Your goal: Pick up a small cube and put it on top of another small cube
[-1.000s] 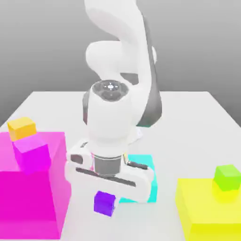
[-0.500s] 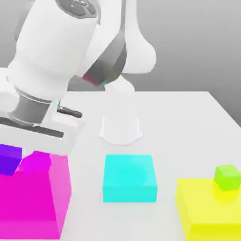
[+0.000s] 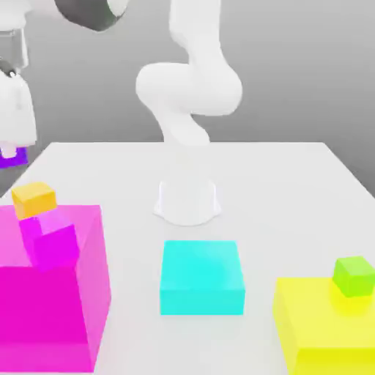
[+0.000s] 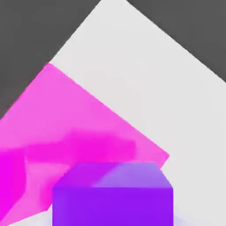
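Note:
The small dark purple cube (image 3: pixel 15 157) hangs high at the exterior view's left edge, partly cut off, with my gripper (image 3: pixel 9 150) shut on it under the white hand. It is in the air above and behind the big magenta block (image 3: pixel 51 300). In the hand view the purple cube (image 4: pixel 112 196) is close up, with the magenta block (image 4: pixel 79 141) and the white table far below it. On the magenta block's top rest a small orange cube (image 3: pixel 34 199) and a small magenta-pink cube (image 3: pixel 50 243).
A big cyan block (image 3: pixel 201 277) stands mid-table in front of the arm's white base (image 3: pixel 187 199). A big yellow block (image 3: pixel 326 333) at the exterior view's right carries a small green cube (image 3: pixel 354 276). The white table (image 3: pixel 293 190) ends behind the base.
The arm has carried the purple cube from low in front of the cyan block to the exterior view's left, and has then risen well above the magenta block.

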Available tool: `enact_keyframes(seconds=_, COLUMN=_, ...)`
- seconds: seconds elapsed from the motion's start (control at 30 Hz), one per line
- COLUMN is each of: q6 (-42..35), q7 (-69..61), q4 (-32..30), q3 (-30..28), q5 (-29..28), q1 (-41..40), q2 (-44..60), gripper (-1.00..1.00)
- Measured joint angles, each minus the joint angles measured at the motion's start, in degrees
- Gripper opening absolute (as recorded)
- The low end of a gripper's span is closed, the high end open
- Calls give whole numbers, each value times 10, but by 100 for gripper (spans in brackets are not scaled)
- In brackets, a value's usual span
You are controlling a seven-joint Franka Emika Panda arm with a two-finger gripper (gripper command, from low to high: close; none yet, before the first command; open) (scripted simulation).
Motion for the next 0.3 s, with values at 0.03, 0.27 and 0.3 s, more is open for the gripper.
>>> enact_keyframes(seconds=0.03, q6=6, q7=16, q4=-9, q3=0, q5=15, q1=0, q2=-4, gripper=-100)
enact_keyframes(seconds=0.27, q6=86, q7=30, q4=-61, q3=-2, q5=29, q1=0, q2=22, gripper=100)
enact_keyframes(seconds=0.3, q6=86, q7=30, q4=-61, q3=-2, q5=29, q1=0, q2=22, gripper=100)
